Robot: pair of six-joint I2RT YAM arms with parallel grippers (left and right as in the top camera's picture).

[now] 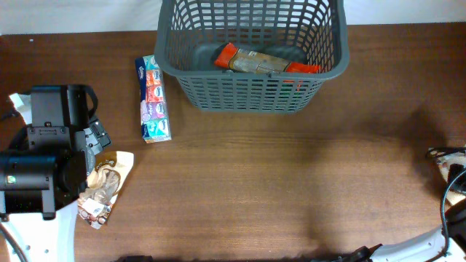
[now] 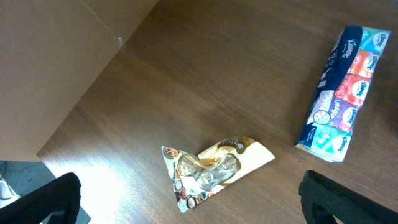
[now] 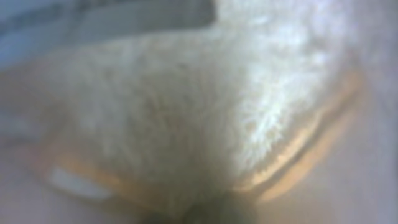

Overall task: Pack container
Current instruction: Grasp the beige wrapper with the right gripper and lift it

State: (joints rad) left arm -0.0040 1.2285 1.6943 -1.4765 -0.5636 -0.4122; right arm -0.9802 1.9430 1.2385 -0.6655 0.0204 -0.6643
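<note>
Logging a basket-packing run, part way through. Found the container [image 1: 251, 94] at top centre of the overhead view, upright on the desk [image 1: 291, 189], already holding an orange-and-brown packet [image 1: 262, 61] flat on its base. Spotted a tissue multipack [image 1: 154, 98] just left of the container, lying lengthwise, apart from it. Spotted a crumpled gold-and-clear snack bag [image 1: 109, 175] at lower left of the overhead view, partly hidden under the left arm.

Noted the left end effector [image 2: 188, 182] spread wide, one finger at each lower corner of the left wrist view, straddling the snack bag with no contact visible. Noted the right end effector [image 1: 445, 159] at the far right edge of the overhead view, pressed together. Cannot tell whether pinching anything. Got only a pale blurred mass [image 3: 186, 106] with an orange edge in the right wrist view, too close to identify.

Judged the step in hand: picking up the packet at the far right edge with the right side. To do it well:
- Stay low, keeping the packet centred between the fingers.
- Aim for the middle, not a corner; expect slipping there.
- Close gently on the crinkly film, probably light and yielding.
- Lift clear of the desk before swinging toward the upper left.
- Pass over the thick rim.
- Release low inside, beside the orange-and-brown packet.
</note>
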